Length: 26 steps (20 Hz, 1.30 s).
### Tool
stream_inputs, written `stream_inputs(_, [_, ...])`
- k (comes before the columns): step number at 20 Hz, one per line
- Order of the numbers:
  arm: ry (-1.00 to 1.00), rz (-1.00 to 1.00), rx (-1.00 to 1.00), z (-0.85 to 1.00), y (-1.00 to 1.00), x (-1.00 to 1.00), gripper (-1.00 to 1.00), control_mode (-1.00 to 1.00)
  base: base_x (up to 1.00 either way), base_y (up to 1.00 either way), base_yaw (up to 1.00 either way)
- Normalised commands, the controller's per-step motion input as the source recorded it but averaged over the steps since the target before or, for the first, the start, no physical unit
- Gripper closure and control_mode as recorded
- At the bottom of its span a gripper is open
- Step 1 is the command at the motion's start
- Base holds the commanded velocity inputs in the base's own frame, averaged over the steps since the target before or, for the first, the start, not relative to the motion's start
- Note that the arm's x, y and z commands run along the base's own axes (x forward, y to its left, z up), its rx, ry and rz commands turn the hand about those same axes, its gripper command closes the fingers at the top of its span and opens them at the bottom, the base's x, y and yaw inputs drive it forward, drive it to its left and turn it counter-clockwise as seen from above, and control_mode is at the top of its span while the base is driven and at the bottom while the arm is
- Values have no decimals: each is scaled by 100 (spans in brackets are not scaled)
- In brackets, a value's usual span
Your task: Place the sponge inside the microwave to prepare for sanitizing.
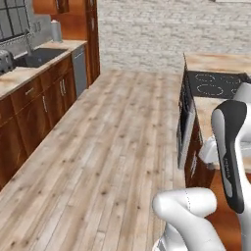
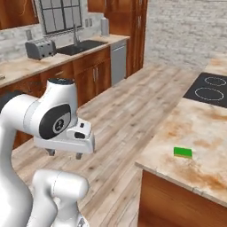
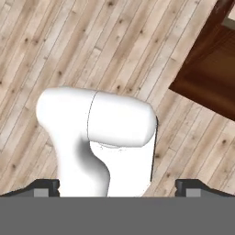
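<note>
The gripper (image 2: 64,154) hangs under the folded white arm, pointing down at the wooden floor (image 2: 133,111). Its 2 short dark fingers (image 2: 79,155) stand wide apart, and nothing is between them; it holds nothing. In the hand view the 2 fingertips (image 3: 46,187) sit at the far left and far right of the bottom edge, with floor planks behind them and a corner of the dark brown cabinet (image 3: 206,78) at the upper right.

The sponge (image 2: 182,152) is a small flat block, bright green, with a thin darker line along its lower side. It lies on the beige stone counter (image 2: 195,133) of the island, to the right of the gripper and well apart from it. The sponge is near the front corner of this counter, a little back from the edge, and nothing touches it. Further back on the same counter is the black cooktop (image 2: 209,90) with 2 ring marks visible in the right base view.

Between the island and the long row of cabinets (image 1: 34,105) on the other wall the floor is wide and open. On that far counter I see a sink (image 2: 84,46) with a faucet under the window, and a toaster (image 2: 40,48) beside it. The steel oven front (image 1: 185,128) faces this open floor.
</note>
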Motion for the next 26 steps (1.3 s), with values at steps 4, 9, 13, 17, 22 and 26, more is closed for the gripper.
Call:
stream_inputs(4, [0,0,0,0,0,0,-100,100,61,-5,-63])
stream_inputs(9, [0,0,0,0,0,0,-100,100,67,-30,-57])
stream_inputs(13, [0,0,0,0,0,0,-100,100,31,-69,-35])
stream_inputs(17, [0,0,0,0,0,0,-100,100,5,-38,-25])
stream_inputs(22, [0,0,0,0,0,0,-100,100,18,-1,-5])
stream_inputs(26, [0,0,0,0,0,0,-100,100,48,0,0])
